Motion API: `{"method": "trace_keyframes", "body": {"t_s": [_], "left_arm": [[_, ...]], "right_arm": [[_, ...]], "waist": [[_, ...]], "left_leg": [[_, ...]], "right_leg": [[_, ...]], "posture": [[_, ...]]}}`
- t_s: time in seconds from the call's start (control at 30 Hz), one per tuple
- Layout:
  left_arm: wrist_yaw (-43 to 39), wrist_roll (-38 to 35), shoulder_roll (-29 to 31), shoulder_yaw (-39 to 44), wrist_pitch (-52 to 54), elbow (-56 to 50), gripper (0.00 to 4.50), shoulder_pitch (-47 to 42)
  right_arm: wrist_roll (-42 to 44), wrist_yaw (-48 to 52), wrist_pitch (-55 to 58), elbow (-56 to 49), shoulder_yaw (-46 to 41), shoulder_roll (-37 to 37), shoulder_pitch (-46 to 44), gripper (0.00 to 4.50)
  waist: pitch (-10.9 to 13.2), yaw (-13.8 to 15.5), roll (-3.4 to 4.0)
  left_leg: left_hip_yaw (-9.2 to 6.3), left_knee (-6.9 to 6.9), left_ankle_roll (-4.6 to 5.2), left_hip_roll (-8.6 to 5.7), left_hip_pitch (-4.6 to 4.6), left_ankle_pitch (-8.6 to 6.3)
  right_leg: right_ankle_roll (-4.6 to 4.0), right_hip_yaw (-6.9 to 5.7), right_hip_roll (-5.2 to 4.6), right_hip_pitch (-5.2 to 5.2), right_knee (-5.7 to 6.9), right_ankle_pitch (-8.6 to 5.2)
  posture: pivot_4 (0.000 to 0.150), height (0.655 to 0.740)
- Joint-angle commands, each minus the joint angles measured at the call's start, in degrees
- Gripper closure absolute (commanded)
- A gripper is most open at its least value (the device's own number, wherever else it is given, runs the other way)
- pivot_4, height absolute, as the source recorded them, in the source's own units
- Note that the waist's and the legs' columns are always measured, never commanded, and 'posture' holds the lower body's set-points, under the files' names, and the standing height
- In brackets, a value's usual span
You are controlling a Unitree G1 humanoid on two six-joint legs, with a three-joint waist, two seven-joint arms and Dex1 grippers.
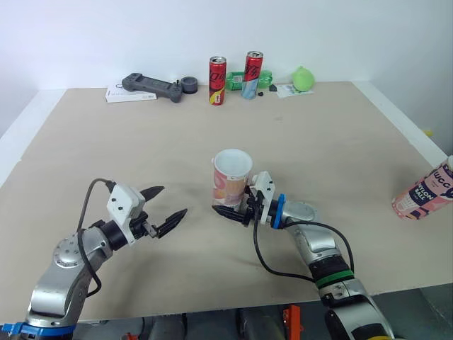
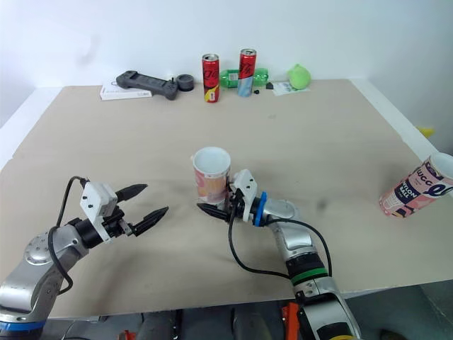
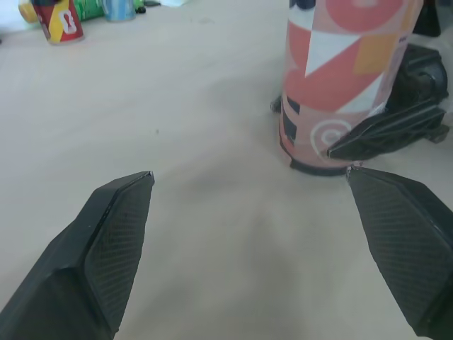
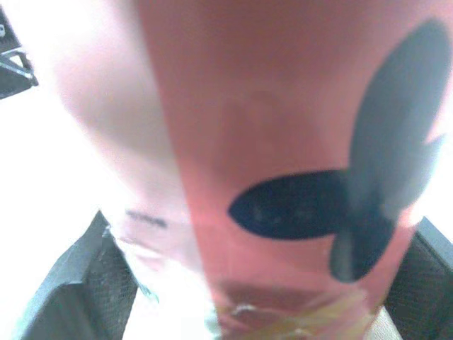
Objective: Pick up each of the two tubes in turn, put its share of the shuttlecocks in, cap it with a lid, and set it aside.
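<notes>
The bench (image 1: 318,142) carries the open tube (image 1: 231,177) upright at frame centre, mouth up, probably ready for loading. The right claw (image 1: 232,207) is clenched around its base, steadying it. The left claw (image 1: 173,201), lower left, hangs spread and empty.

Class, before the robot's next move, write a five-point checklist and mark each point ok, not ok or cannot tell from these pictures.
1. The centre tube stands upright, mouth open: ok.
2. The right gripper is at that tube's base: ok.
3. Its hold is firm: cannot tell.
4. The left gripper is open and apart from the centre tube: ok.
5. The second tube stands upright: not ok, it leans at the right edge of the table.
</notes>
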Motion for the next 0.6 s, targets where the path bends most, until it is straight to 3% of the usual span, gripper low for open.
{"method": "trace_keyframes", "body": {"t_s": [0.03, 0.23, 0.47, 0.6], "left_arm": [[-0.5, -0.3, 0.3, 0.0, -1.0, 0.4, 0.0, -1.7], [-1.4, -0.4, 0.1, -0.7, -1.4, 1.6, 0.0, -3.3], [-0.7, 0.6, -3.3, -6.1, -0.9, 3.2, 0.0, -11.0], [-2.0, 1.8, -5.8, -11.5, -0.6, 4.6, 0.0, -15.2]], "right_arm": [[0.9, -0.4, -0.3, -3.1, -0.6, 0.2, 0.1, 1.64], [3.3, -3.5, 1.5, -7.2, -4.4, -0.9, 1.9, 1.64], [1.6, -34.3, -3.1, -3.5, -25.6, -3.0, 0.5, 1.64], [-2.2, -46.0, -5.7, 2.4, -30.9, -5.9, -0.1, 1.64]], "waist": [[0.0, 0.0, 0.0], [0.0, 0.0, 0.0], [0.1, 0.4, 0.02], [0.1, 0.2, 0.02]], "left_leg": [[0.0, 0.0, 0.0, 0.0, 0.0, 0.0], [-0.01, -0.01, 0.0, 0.0, -0.02, 0.0], [0.05, 0.12, -0.14, -0.08, -0.13, 0.11], [0.03, 0.1, -0.1, -0.09, -0.11, 0.13]], "right_leg": [[0.07, 0.0, 0.0, 0.0, 0.0, 0.04], [0.12, 0.0, 0.01, -0.01, 0.0, 0.06], [0.1, 0.06, -0.07, 0.02, -0.06, 0.13], [0.25, 0.07, -0.06, 0.03, -0.04, 0.29]], "posture": [[0.15, 0.74], [0.15, 0.74], [0.15, 0.74], [0.15, 0.74]]}}
